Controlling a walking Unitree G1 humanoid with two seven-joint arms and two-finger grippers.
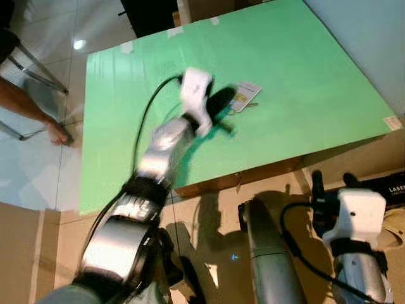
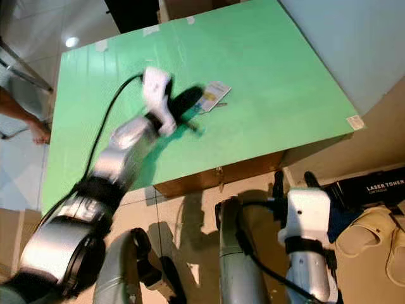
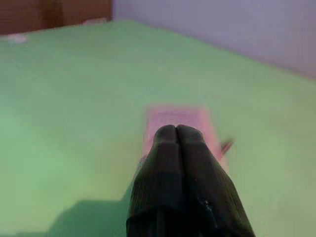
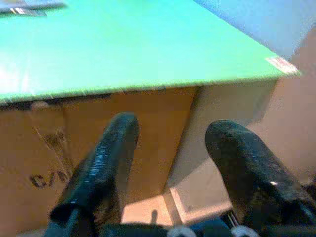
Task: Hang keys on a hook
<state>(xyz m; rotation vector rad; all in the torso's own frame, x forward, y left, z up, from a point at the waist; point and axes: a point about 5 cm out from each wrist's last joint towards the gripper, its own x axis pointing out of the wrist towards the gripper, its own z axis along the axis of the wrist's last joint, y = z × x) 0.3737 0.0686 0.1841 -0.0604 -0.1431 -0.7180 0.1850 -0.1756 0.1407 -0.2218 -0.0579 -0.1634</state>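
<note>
Step in hand looks like the reach for pickup: left gripper [image 3: 176,131] is out over the green table [image 1: 304,88], hovering just short of the keys w/ tag [image 1: 243,96], which lie flat on the table nr its middle, a white-and-yellow card w/ a bit of metal poking out beside it. Left fingers [image 3: 165,163] are pressed tight together, nothing between them, so nothing is held yet. Next move, as I judge it: spread the fingers, drop down over the tag edge or ring, pinch, lift; flat card on a smooth top may slide, so come in low. Right gripper [image 4: 170,131] hangs idle below the table edge, fingers wide apart, empty. Head views give the whole layout, plus a person's foot [image 1: 57,133] on the floor nr the table's left side. Left wrist view gives the fingers' closure, tag just beyond the tips but blurred pinkish. Right wrist view faces a cardboard box [image 4: 98,128] under the table. Hook seen on the box front.
</note>
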